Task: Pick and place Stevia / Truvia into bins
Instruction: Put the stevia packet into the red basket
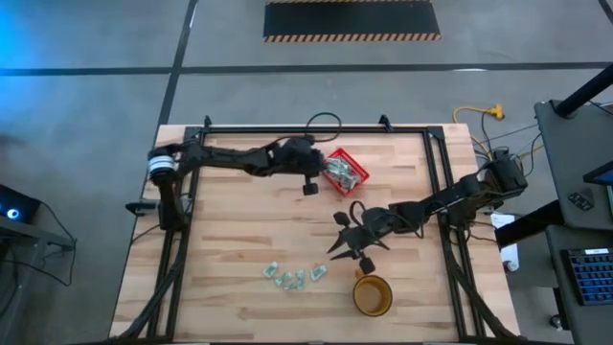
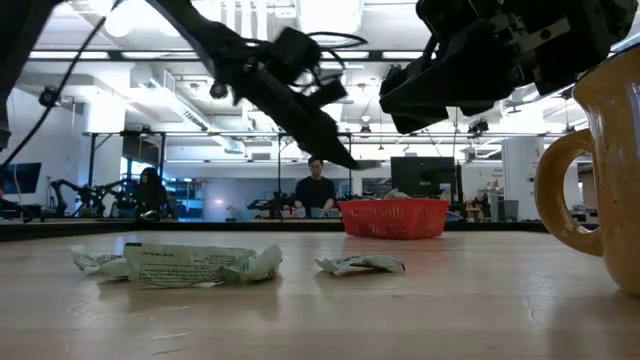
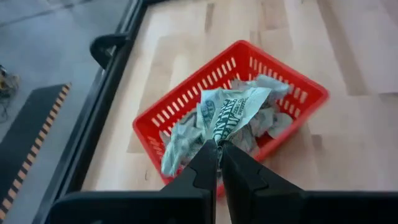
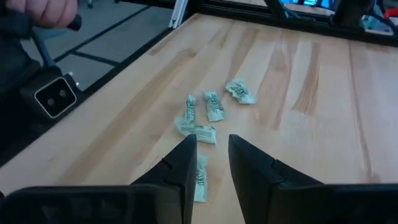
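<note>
Risk is what I watch first here. My left gripper (image 3: pixel 219 149) hangs over the red basket (image 3: pixel 171 112), its fingers pressed together on the corner of one Stevia sachet (image 3: pixel 233 112). The pinch is only on the paper edge, so the sachet could slip out early, or stick to a finger when I release it and come back out of the basket. The basket already holds a small heap of sachets (image 3: pixel 267 118) and its sides are low, so one more dropped from a height could slide over the rim.

My right gripper (image 4: pixel 211 155) is above the loose sachets (image 1: pixel 295 276) near the front edge of the counter (image 1: pixel 239 220), its fingers a little apart and holding nothing. These sachets lie close together, some touching, so I think a closing could catch two at once or push one flat away. The amber cup (image 1: pixel 373 295) stands just beside this arm (a careless swing of the wrist could knock it).

The counter is pale wood planks with a dark frame around it, and the low view shows the sachets lying crumpled, not flat, which can help the fingers to get under them. Behind is a big open workshop with ceiling lights; a person (image 2: pixel 316 185) sits far back at a desk, and another figure (image 2: pixel 150 190) is at the left.
</note>
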